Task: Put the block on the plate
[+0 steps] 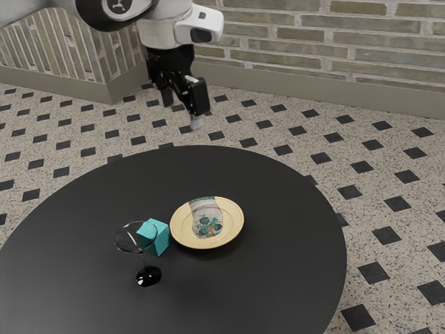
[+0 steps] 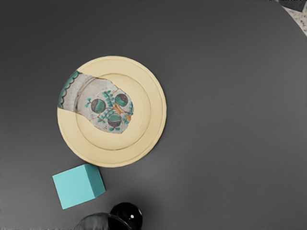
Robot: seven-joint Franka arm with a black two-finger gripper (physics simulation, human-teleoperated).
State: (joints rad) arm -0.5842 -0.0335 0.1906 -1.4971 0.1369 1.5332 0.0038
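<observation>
Block (image 2: 75, 187) outside glass (image 1: 148, 276), perhaps against plate (image 2: 156, 112) (cream)

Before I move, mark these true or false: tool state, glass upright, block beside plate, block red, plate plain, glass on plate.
1. The tool is open and holds nothing. True.
2. The glass stands upright. True.
3. The block sits close beside the plate. True.
4. The block is red. False: it is turquoise.
5. The plate is plain all over. False: it has a patterned patch.
6. The glass is on the plate. False: its foot is on the table.
</observation>
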